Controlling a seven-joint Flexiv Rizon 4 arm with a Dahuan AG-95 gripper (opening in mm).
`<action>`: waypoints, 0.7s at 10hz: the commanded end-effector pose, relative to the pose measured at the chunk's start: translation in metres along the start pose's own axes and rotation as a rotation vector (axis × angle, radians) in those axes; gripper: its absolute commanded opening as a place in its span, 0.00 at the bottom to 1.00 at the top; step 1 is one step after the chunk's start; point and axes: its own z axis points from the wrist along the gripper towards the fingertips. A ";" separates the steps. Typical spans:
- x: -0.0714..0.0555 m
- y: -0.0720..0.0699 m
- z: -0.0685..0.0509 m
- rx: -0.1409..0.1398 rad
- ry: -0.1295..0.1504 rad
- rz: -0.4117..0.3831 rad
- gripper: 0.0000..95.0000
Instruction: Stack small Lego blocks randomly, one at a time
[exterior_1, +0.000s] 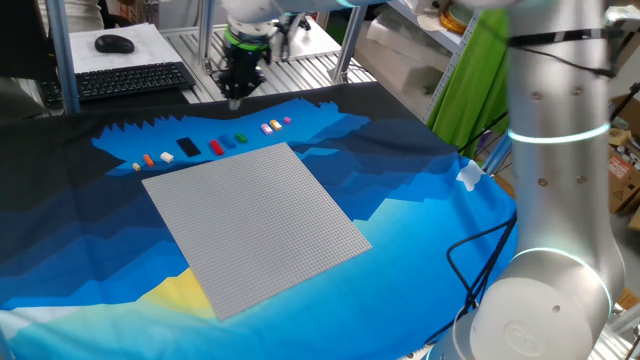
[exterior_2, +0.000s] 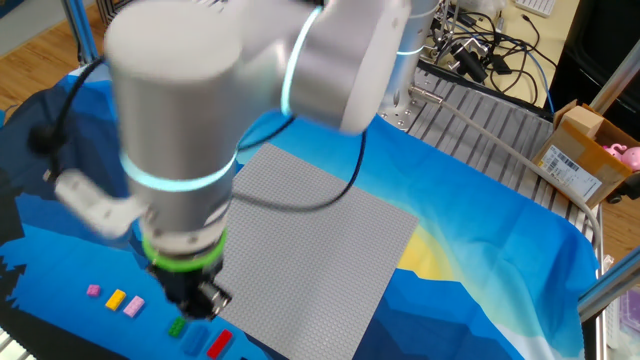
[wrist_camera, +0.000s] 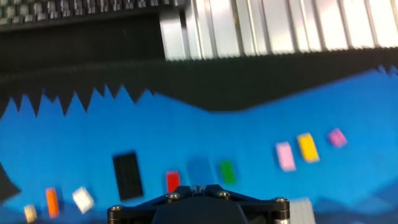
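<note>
Gripper (exterior_1: 234, 98) poised above the row of small Lego blocks (exterior_1: 215, 146).
Fingers pressed together, empty; the blocks lie along the baseplate's (exterior_1: 258, 222) far edge, directly beneath, row running left–right.

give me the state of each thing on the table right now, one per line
gripper: shut, holding nothing, above the row of blocks
small Lego blocks: loose in a row on the cloth beside the baseplate, none stacked
red block: flat on the cloth, just ahead of the fingers
green block: flat on the cloth, apart from its neighbours
baseplate: flat on the cloth, nothing on it
cloth: spread out, creased
</note>
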 end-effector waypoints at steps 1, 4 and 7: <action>-0.004 0.000 0.011 -0.005 -0.001 0.008 0.00; -0.006 -0.001 0.013 -0.007 0.012 0.022 0.20; 0.000 0.002 0.009 -0.008 0.005 0.027 0.20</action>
